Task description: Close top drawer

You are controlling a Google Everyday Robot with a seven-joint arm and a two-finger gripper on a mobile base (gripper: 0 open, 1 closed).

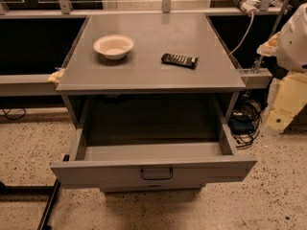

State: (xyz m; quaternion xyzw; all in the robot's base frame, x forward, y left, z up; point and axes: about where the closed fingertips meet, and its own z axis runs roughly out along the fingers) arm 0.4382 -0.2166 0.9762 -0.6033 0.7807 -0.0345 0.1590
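The top drawer (153, 170) of the grey cabinet stands pulled far out toward me. Its flat grey front panel carries a thin black loop handle (156, 174) at centre. The drawer's inside (152, 151) looks empty. My arm's white and cream shells show at the right edge, and the gripper (284, 104) hangs there, to the right of the cabinet and above the floor, well apart from the drawer front. It holds nothing that I can see.
On the cabinet top (153, 78) sit a white bowl (113, 46) and a black remote-like object (179, 60). Cables (245, 123) lie on the floor at the right. A black frame leg (50, 205) runs along the floor at bottom left. A lower drawer front (151, 189) peeks out beneath.
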